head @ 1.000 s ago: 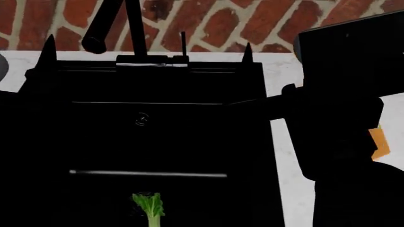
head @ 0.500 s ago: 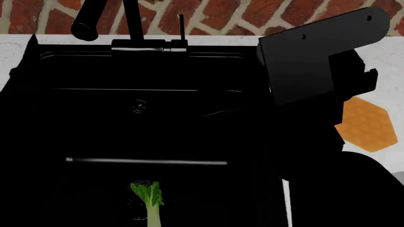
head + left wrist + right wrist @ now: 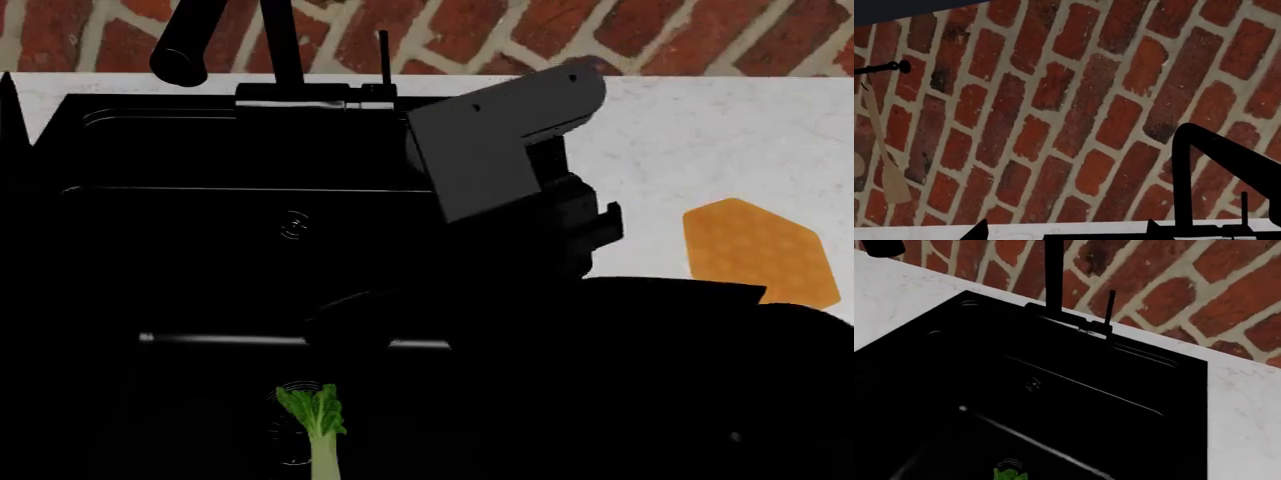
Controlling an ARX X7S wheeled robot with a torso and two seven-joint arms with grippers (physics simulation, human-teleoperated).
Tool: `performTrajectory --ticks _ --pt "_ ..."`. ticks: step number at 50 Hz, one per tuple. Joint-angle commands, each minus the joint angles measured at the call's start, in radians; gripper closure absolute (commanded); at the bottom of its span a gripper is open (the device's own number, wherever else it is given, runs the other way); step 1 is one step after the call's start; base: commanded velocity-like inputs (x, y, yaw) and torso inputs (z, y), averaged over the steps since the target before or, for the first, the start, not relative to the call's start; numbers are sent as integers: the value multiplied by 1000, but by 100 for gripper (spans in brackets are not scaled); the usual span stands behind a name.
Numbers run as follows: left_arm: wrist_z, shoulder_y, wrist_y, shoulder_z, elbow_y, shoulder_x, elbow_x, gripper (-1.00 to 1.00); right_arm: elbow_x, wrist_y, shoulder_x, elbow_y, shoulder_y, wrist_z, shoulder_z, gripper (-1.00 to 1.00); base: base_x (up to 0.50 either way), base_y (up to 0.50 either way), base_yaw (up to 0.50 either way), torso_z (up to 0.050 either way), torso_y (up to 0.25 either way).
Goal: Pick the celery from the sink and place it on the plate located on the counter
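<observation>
The celery point(image 3: 315, 425) lies in the black sink point(image 3: 200, 260) at its near side, leaves pointing to the far wall and lying over a round drain ring; its leaf tips also show in the right wrist view point(image 3: 1010, 474). My right arm point(image 3: 501, 150) reaches over the sink from the right. Its gripper is lost against the black basin, above and right of the celery. My left gripper point(image 3: 1066, 235) shows only two black fingertips point(image 3: 979, 232), set wide apart at the sink's far edge, facing the brick wall. The plate is out of view.
The black faucet point(image 3: 200, 45) rises at the sink's far edge. The white marble counter point(image 3: 694, 130) runs to the right, with an orange hexagonal pad point(image 3: 758, 252) on it. A wooden spatula point(image 3: 884, 150) hangs on the brick wall point(image 3: 1074, 100).
My right arm has swung left from over the counter to over the sink, uncovering the orange pad. The head view dipped a little at first. The celery has not moved.
</observation>
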Motion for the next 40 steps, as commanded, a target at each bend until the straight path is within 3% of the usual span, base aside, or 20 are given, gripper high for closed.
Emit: performTrajectory --ticks 1,40 --pt "-13 6 -11 -21 10 -4 -2 -100 173 -27 -50 145 15 143 -75 -100 0 0 0 0 0" --pt "-29 20 24 -30 -19 -18 0 -100 -128 -387 -161 595 21 -206 -413 -100 0 0 0 0 0"
